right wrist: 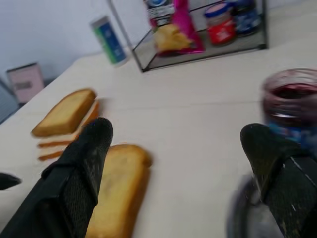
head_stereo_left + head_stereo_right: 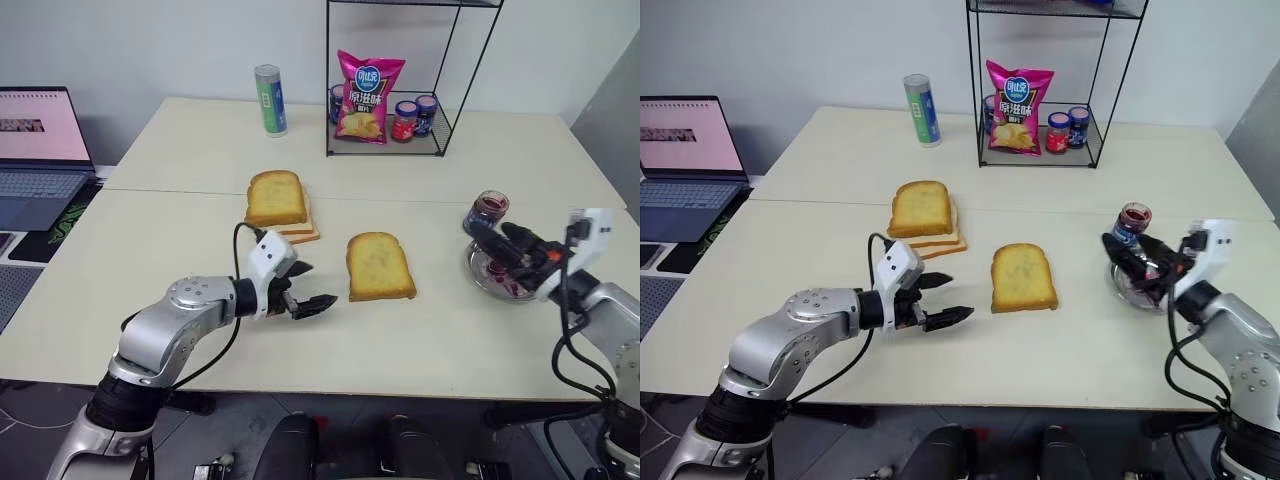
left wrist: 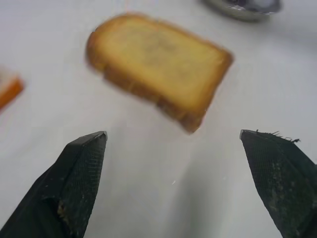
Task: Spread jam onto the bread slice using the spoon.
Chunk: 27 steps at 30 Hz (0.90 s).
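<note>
Left eye view: bread slice flat on the table, alone near the middle, face bare and golden. Left hand just beside its left edge, above the tabletop, black fingers spread wide apart, nothing between them. Left wrist view: same slice ahead of the gaping fingers, clear of both. Behind and to the left, a pile of toast slices, close to the single slice but not touching.

On the right, right hand over a round steel dish, fingers wide apart, holding nothing. Open jar of dark jam standing just behind the dish, at the fingertips; contact not clear. Red smears in the dish; spoon not made out.

Far side of the table: wire rack with a pink crisp bag and small jars, a tall can to its left. Laptop off the table's left edge.
</note>
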Motion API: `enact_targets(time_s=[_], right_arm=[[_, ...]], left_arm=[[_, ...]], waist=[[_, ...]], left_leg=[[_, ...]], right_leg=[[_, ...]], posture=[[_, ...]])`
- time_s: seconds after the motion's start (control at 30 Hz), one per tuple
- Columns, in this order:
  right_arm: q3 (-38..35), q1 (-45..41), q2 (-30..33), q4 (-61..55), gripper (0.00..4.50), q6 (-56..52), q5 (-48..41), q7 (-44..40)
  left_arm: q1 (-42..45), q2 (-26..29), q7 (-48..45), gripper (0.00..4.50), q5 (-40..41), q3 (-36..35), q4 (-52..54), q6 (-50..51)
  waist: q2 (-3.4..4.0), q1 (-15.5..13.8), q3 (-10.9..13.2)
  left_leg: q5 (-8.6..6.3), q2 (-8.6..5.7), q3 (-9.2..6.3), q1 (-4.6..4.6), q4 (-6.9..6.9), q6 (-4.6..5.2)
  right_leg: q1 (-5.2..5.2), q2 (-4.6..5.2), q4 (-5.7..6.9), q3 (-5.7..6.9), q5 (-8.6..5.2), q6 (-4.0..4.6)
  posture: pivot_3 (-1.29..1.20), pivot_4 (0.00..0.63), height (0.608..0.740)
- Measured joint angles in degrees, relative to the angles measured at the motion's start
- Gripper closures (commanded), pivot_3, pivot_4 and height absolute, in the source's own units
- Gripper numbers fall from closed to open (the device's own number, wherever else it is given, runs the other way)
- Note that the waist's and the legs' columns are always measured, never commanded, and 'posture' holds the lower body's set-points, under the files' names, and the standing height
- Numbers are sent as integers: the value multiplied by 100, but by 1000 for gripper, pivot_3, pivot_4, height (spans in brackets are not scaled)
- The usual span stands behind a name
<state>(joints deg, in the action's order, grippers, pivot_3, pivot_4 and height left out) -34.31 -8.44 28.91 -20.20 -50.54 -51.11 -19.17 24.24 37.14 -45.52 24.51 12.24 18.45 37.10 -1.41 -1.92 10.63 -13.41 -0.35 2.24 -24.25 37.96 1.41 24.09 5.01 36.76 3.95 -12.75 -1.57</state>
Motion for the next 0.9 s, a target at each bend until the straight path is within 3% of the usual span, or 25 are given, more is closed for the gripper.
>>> enact_targets(time_s=[0.17, 0.33, 0.63, 0.9], right_arm=[[-876, 411, -202, 327, 0, -22, -488, 479], [-1181, 622, -330, 883, 0, 16, -802, 714], [-716, -706, 123, 3568, 0, 657, -246, 133], [-245, -1484, 218, 4968, 0, 1135, 296, -547]], left_arm=[[610, -405, -334, 34, -458, 389, -157, -874], [1044, -892, -493, 34, -724, 634, -631, -1299], [1215, -1159, -629, 34, -1013, 763, -1001, -1530], [982, -1130, -520, 34, -1043, 668, -830, -1371]], waist=[[3, 46, 1], [13, 87, -1], [20, 151, -2], [20, 151, -2]], left_leg=[[-1, 4, 2, -1, -6, 2], [0, 8, 6, 10, 3, 3], [3, 8, 23, 20, -2, 9], [3, 10, 26, 16, 1, 9]], right_leg=[[3, -9, 8, 2, 14, -29], [-2, -41, 14, -3, 7, -65], [-2, -53, 12, -24, 14, -74], [-2, -55, 11, -24, 14, -76]], posture=[[0, 150, 740], [0, 150, 740], [0, 150, 740], [0, 150, 740]])
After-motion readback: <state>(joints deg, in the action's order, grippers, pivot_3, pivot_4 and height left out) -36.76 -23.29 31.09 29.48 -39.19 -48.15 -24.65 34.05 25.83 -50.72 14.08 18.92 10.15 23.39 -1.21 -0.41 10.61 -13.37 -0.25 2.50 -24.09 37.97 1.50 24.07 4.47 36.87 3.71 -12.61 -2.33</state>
